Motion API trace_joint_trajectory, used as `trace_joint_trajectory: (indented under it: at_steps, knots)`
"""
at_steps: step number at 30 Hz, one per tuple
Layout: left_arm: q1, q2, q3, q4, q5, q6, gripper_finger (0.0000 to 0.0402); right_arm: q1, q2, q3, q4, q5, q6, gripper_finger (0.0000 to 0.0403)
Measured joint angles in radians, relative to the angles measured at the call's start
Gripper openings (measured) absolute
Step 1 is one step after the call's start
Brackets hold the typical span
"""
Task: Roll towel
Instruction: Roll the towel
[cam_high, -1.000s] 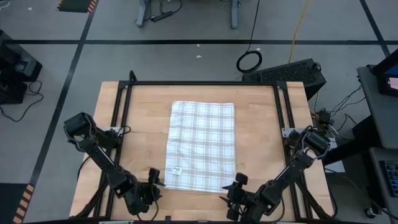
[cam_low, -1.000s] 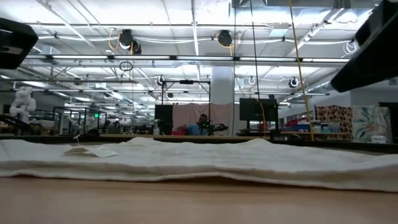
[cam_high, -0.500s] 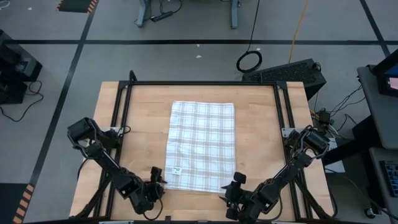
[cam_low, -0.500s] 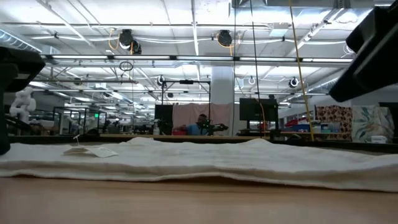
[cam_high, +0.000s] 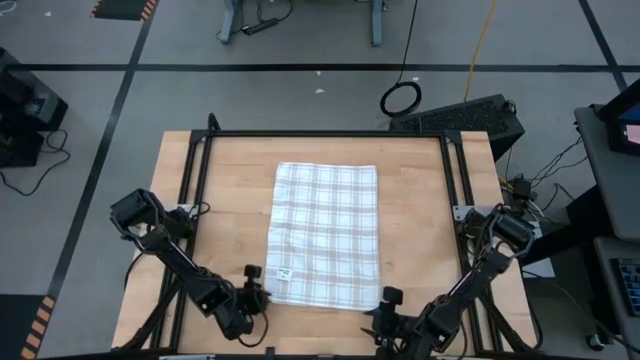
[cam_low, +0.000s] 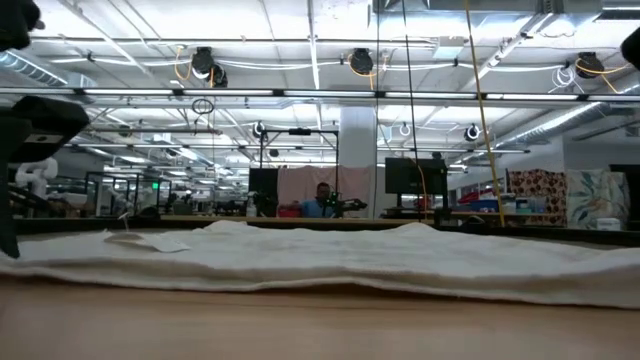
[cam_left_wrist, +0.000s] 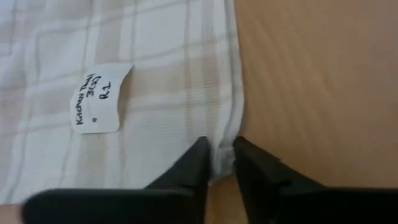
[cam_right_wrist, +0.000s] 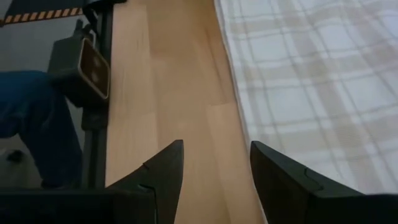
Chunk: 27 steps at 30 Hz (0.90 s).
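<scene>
Tabletop: left gripper now pinching towel corner, was wide; right gripper spread, pulled back.

The towel lies flat and spread open in the middle of the wooden table, its long sides running near to far. A small white tag sits near its near left corner. The left gripper is at that corner's edge. The right gripper is just beside the near right corner. A black ring lies on the floor beyond the table.
</scene>
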Motion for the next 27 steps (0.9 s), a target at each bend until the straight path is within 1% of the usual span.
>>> trace_joint_trajectory:
  at_steps: [3,5,9,13,17,20,23,27]
  knots:
    - [0.01,0.0,0.0,-0.008,0.013,0.0,0.0025,0.015,0.0,0.0,-0.024,-0.001,-0.001,0.0176]
    - [0.009,0.0,0.0,-0.008,0.013,0.0,0.0013,0.029,0.0,0.0,-0.058,0.0,-0.001,0.0176]
    - [0.008,-0.002,-0.001,-0.005,0.016,-0.021,0.0018,0.06,0.017,0.0,-0.101,0.021,-0.055,0.0176]
    - [0.003,-0.003,-0.001,-0.004,0.02,-0.044,0.0015,0.096,0.062,0.0,-0.103,0.082,-0.203,0.0191]
    - [-0.003,-0.003,-0.002,-0.004,0.023,-0.06,0.0014,0.1,0.094,0.001,-0.164,0.114,-0.205,0.0221]
    - [-0.004,-0.003,-0.002,-0.004,0.023,-0.071,0.0013,0.09,0.122,0.0,-0.204,0.118,-0.2,0.0232]
    - [-0.004,-0.004,-0.002,-0.004,0.024,-0.075,0.0013,0.08,0.141,0.004,-0.225,0.124,-0.207,0.0226]
    - [-0.005,-0.004,-0.002,-0.004,0.025,-0.079,0.0015,0.074,0.146,0.005,-0.252,0.116,-0.185,0.0198]
